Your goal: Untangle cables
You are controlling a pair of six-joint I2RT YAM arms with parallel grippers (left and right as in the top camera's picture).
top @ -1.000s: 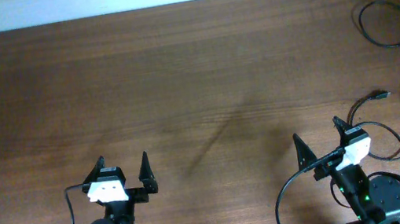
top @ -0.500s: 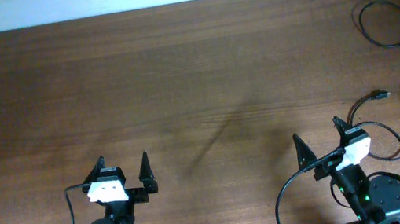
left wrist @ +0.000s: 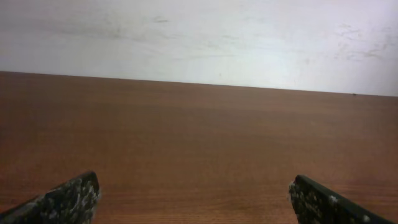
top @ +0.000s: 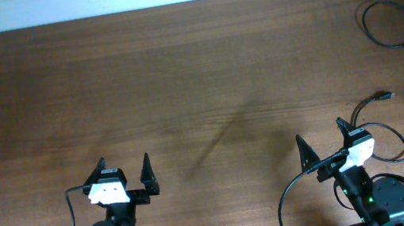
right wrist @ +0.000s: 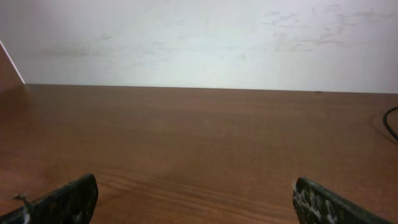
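Thin black looping cables (top: 382,96) lie along the brown wooden table's (top: 180,76) right side; left gripper (top: 123,165) and right gripper (top: 320,134) sit spread wide at the near edge.

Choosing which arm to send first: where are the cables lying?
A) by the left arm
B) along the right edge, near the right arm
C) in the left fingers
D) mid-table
B: the overhead view shows the cables looping along the right edge of the table, beside the right gripper, which is open and empty.

Cables (top: 366,22) run off the overhead's right edge. Plug (top: 384,95) type too small to tell. Right wrist view shows only a cable sliver (right wrist: 387,122) at its edge.
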